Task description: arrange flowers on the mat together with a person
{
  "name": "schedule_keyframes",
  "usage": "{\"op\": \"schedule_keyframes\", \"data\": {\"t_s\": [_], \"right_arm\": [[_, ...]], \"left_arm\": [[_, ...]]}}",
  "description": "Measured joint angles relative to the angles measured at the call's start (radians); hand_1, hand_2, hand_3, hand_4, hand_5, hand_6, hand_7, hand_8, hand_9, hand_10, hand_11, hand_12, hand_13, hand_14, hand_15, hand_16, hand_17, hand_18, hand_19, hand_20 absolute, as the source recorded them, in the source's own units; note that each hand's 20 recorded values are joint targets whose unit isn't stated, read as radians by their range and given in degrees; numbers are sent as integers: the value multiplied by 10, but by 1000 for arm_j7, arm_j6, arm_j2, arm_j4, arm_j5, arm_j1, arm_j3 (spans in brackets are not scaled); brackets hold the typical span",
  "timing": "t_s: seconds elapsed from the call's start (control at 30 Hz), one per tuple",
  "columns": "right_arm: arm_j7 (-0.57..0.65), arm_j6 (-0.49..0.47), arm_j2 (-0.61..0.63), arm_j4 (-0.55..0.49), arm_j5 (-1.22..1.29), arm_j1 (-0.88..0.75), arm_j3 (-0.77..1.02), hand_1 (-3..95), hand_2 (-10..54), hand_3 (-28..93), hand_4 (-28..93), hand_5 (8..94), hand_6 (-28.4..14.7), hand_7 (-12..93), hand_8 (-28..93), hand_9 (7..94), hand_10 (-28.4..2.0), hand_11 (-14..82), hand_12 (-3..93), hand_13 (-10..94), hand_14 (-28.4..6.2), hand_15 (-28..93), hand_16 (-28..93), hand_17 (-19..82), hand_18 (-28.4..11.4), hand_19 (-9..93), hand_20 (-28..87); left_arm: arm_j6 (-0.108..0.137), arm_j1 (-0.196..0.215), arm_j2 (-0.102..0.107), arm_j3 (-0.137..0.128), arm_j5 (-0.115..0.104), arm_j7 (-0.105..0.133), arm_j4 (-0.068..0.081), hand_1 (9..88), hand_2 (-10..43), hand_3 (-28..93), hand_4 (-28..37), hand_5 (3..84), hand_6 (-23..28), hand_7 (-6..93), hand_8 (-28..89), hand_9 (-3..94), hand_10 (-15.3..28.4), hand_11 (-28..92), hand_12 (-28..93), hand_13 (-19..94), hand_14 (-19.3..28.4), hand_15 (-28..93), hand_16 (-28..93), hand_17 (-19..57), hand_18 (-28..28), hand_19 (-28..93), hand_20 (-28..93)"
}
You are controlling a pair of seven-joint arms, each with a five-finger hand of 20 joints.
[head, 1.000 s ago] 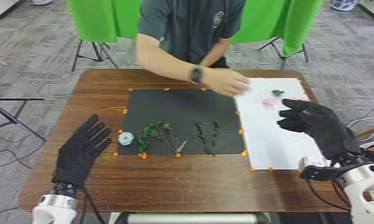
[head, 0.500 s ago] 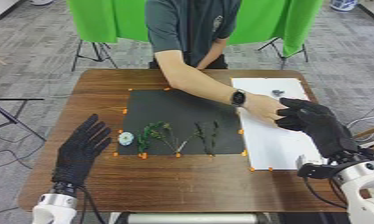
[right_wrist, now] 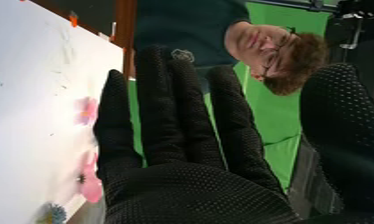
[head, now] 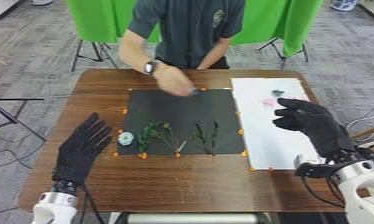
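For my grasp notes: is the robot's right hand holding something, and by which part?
The right hand holds nothing: its fingers are straight, with nothing against the palm.

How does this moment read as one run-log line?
person's hand: above dark mat; blue flower, green stems: on mat; pink flowers: on white sheet; left hand: open, beside mat; right hand: open, at sheet

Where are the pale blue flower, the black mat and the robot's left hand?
Pale blue flower (head: 126,139): head view, middle of the bloom.
Black mat (head: 150,107): head view, bare surface near its far left corner.
Left hand (head: 74,150): head view, broad part below the fingers.
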Motion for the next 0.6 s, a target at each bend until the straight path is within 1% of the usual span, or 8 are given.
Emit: {"op": "schedule_keyframes", "data": {"t_s": [0.6], "right_arm": [[0,-6,1,2,-2,6,-2,212,0,874,-228,428,-47,217,-121,454,-158,181,226,400,-139,377,189,90,-224,495,285]], "left_arm": [[-1,-8,2,-1,0,-3,4,274,-20,689,-255,299,34,192,-101,258,112,174,169,218,131,219,28,-101,214,432,91]]}}
